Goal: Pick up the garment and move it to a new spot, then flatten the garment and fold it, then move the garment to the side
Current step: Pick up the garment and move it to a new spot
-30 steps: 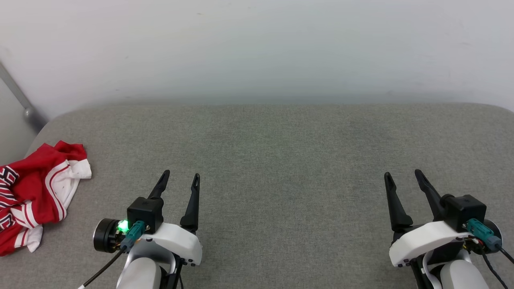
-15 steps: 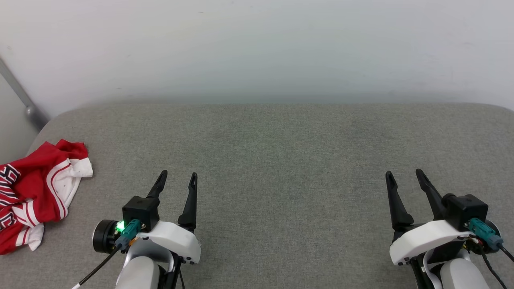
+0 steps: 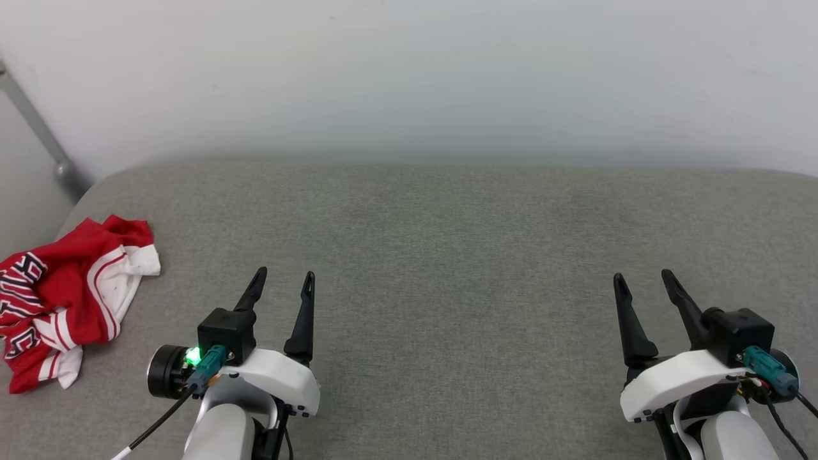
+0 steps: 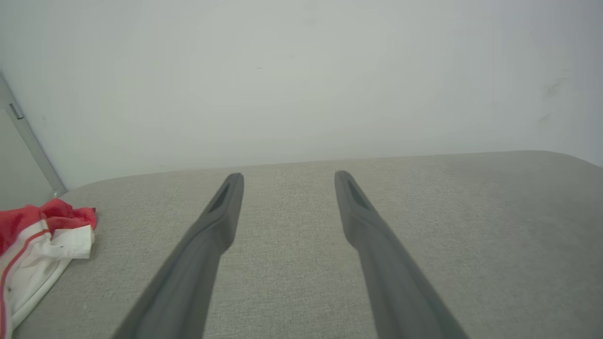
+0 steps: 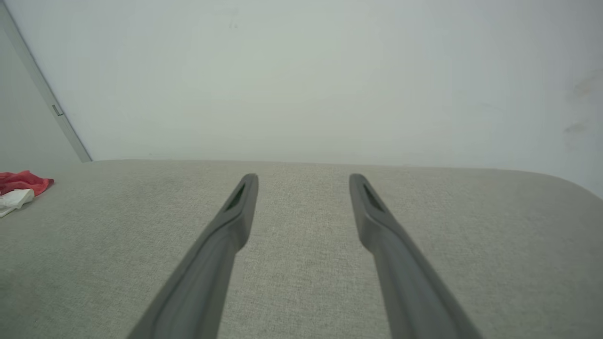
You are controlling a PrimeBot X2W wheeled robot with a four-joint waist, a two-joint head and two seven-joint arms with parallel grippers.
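Observation:
The garment point(image 3: 67, 297), a red jersey with white red-striped sleeves and black print, lies crumpled at the far left edge of the grey cushioned surface point(image 3: 447, 243). Its near corner shows at the left of the left wrist view point(image 4: 42, 235) and as a small patch in the right wrist view point(image 5: 19, 186). My left gripper point(image 3: 283, 282) hovers open to the right of the garment, apart from it, with nothing between its fingers point(image 4: 221, 216). My right gripper point(image 3: 642, 281) stands open at the lower right, far from the garment, its fingers point(image 5: 240, 212) empty.
A pale wall point(image 3: 409, 76) rises behind the surface. A grey metal bar point(image 3: 38, 134) slants down the wall at the far left, just beyond the garment. The surface's rounded left corner lies close to the garment.
The whole head picture has shifted a little right, so the camera has turned left and more of the garment shows. The left gripper has edged slightly left. Both grippers stay open.

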